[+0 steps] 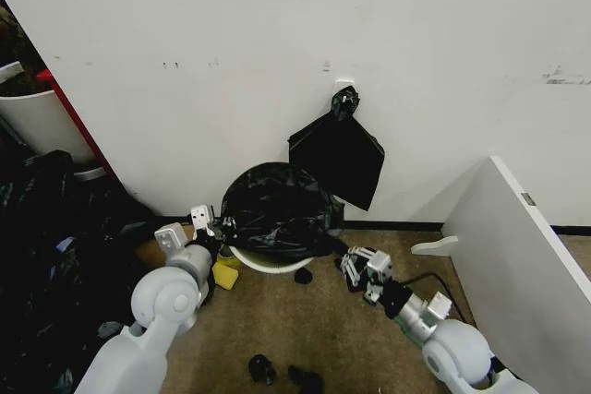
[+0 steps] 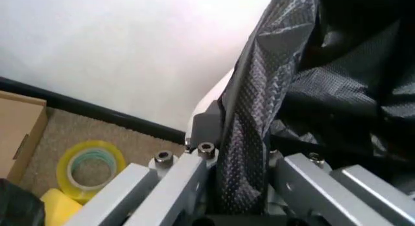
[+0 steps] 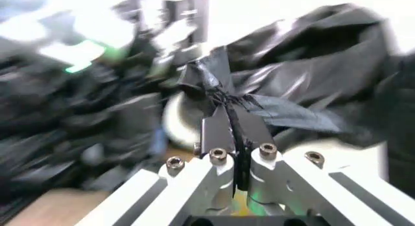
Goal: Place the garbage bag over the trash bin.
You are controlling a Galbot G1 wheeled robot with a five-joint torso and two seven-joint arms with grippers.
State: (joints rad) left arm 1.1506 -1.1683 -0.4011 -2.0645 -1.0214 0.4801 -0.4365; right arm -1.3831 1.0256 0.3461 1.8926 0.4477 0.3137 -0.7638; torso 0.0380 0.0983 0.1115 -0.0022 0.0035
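Tape roll [image 2: 89,168] beside trash bin [image 1: 268,263].

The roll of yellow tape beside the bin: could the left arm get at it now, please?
Probably not as things stand: the left tool is shut on the garbage bag at the trash bin, so it isn't free, though the yellow tape lies unobstructed on the carpet nearby.

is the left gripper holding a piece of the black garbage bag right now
Yes, in the left wrist view the left gripper is shut on a strip of the garbage bag running up between its fingers.
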